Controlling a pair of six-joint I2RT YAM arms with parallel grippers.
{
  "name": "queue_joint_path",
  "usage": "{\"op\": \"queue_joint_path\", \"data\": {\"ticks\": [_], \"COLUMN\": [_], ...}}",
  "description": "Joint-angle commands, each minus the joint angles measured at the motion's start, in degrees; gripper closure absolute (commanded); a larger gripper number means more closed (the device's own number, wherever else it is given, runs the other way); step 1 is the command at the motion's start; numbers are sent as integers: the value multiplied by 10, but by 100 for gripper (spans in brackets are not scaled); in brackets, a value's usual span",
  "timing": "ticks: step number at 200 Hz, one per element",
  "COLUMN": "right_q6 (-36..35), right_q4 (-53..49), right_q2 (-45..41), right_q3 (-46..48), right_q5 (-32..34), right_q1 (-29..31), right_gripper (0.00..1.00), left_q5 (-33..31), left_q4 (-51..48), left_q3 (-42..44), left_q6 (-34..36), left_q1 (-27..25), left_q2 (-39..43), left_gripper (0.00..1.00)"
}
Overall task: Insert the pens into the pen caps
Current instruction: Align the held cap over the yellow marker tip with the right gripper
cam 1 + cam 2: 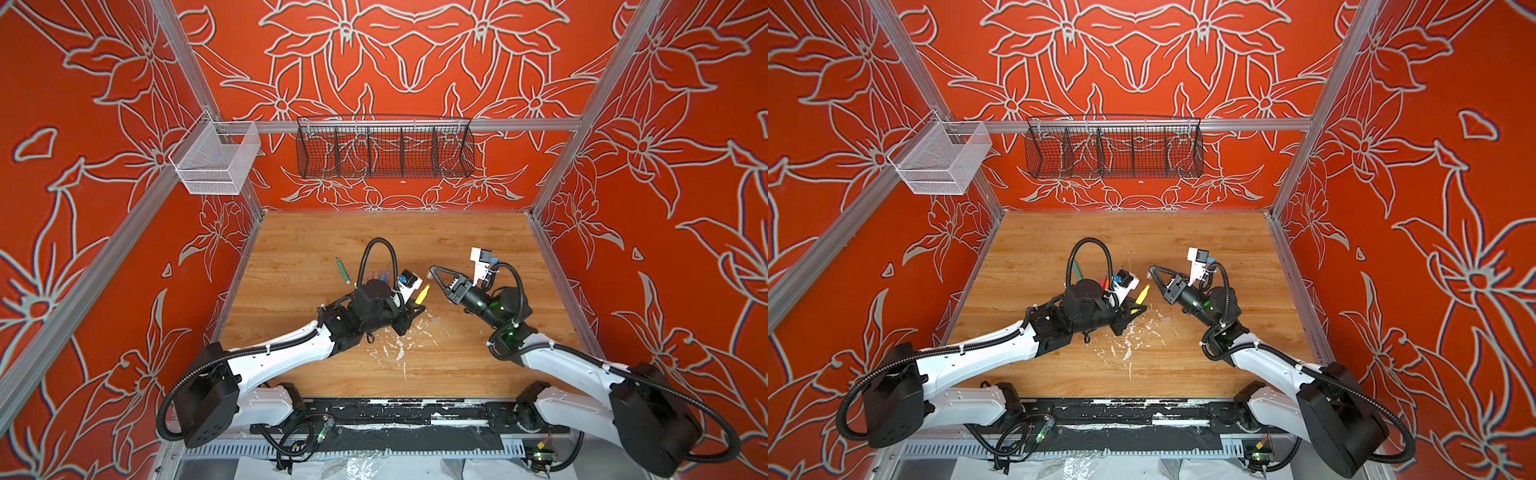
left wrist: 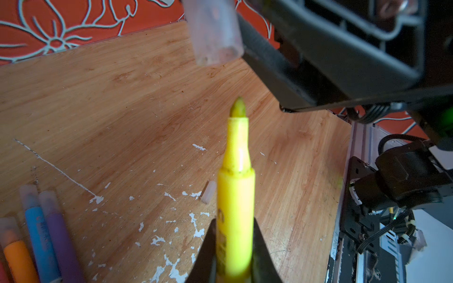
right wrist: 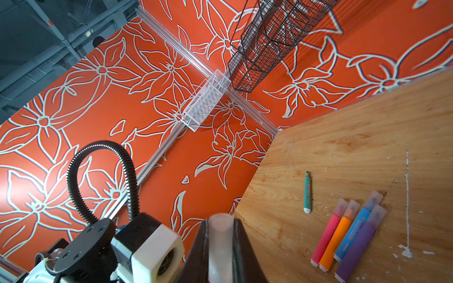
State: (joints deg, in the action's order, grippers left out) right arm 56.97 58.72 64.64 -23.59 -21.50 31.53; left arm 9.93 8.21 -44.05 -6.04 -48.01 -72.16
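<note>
left gripper (image 2: 234, 235) pinches yellow pen (image 2: 236, 191) by its lower barrel, held aloft, tip toward cap | pen judged light, stiff, slick: grip mid-barrel | right gripper (image 3: 221, 227) clamps clear cap (image 2: 213, 31), mouth near tip, apart | cap likely thin, deformable: squeeze gently at closed end

- You see the walls (image 1: 83, 166) in orange-red, patterned with pale grey outlined flowers and leaves.
- Your table (image 1: 415, 232) is honey-coloured wood grain, speckled with white flecks (image 1: 399, 349).
- The yellow pen (image 2: 235, 196) shows you a bright barrel and a duller olive tip.
- The clear cap (image 2: 213, 31) is frosted and colourless.
- The green pen (image 3: 307, 192) is teal, dark-tipped and white-ended.
- Note the pink-red pen (image 3: 327, 235), orange pen (image 3: 335, 240), blue pen (image 3: 351, 235) and purple pen (image 3: 356, 247), each frosted at one end.
- The wire basket (image 1: 384, 151) is black, the mesh basket (image 1: 216, 160) white.
- Your left arm (image 1: 282, 353) and right arm (image 1: 573, 365) are white with black joints.
</note>
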Motion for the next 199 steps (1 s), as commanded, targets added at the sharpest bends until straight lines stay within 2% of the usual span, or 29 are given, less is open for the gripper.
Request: {"op": "queue_joint_path", "data": {"ticks": [1,113,199], "right_q6": [-8,3,10], "right_q4": [30,105,85], "right_q2": [8,65,26], "right_q3": [11,18,38], "right_q5": [-3,-23,34], "right_q1": [4,11,5], "right_gripper": [100,100,100], "left_q5": [-11,-31,-18], "left_q4": [5,7,2], "left_q3": [-10,-1,-8], "left_q6": [3,5,9], "left_q1": [-2,-2,-1], "left_q2": [11,28,19], "left_gripper": [100,100,100]}}
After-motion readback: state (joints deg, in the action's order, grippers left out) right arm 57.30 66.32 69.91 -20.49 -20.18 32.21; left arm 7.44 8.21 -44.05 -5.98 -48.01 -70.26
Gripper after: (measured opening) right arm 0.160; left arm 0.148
